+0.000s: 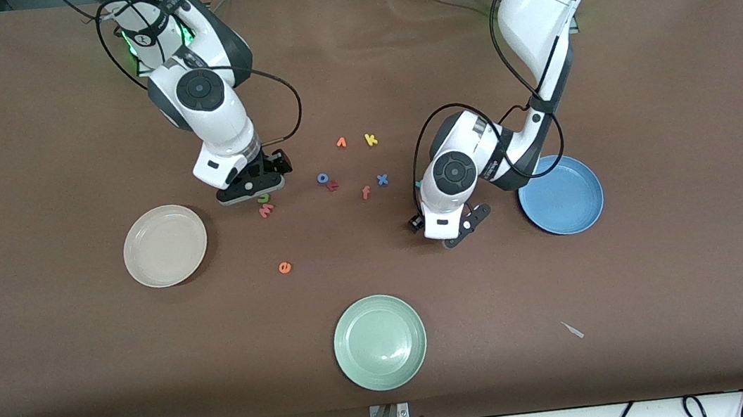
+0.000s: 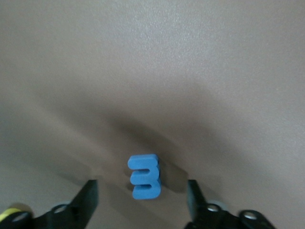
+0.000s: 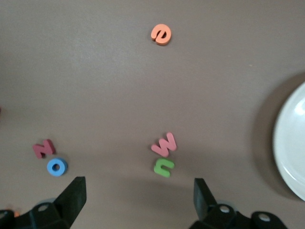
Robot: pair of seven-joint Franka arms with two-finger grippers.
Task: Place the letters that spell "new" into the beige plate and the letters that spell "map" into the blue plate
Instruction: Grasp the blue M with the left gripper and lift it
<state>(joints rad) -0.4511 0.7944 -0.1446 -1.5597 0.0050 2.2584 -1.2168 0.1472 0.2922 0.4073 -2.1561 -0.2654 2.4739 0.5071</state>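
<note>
White glossy arm shells, dark grey round joint caps, black cables, black-fingered hands

Matt brown table covering (image 1: 648, 96), faintly grained and cloth-like, under soft, foam-looking matt letters such as the blue "m" (image 2: 144, 176), green "n" (image 3: 164, 167) and orange "e" (image 3: 161, 34) near it, beside smooth, faintly glossy beige plate (image 1: 165, 246), blue plate (image 1: 560, 195) and glazed-looking pale green plate (image 1: 379, 342).
</note>
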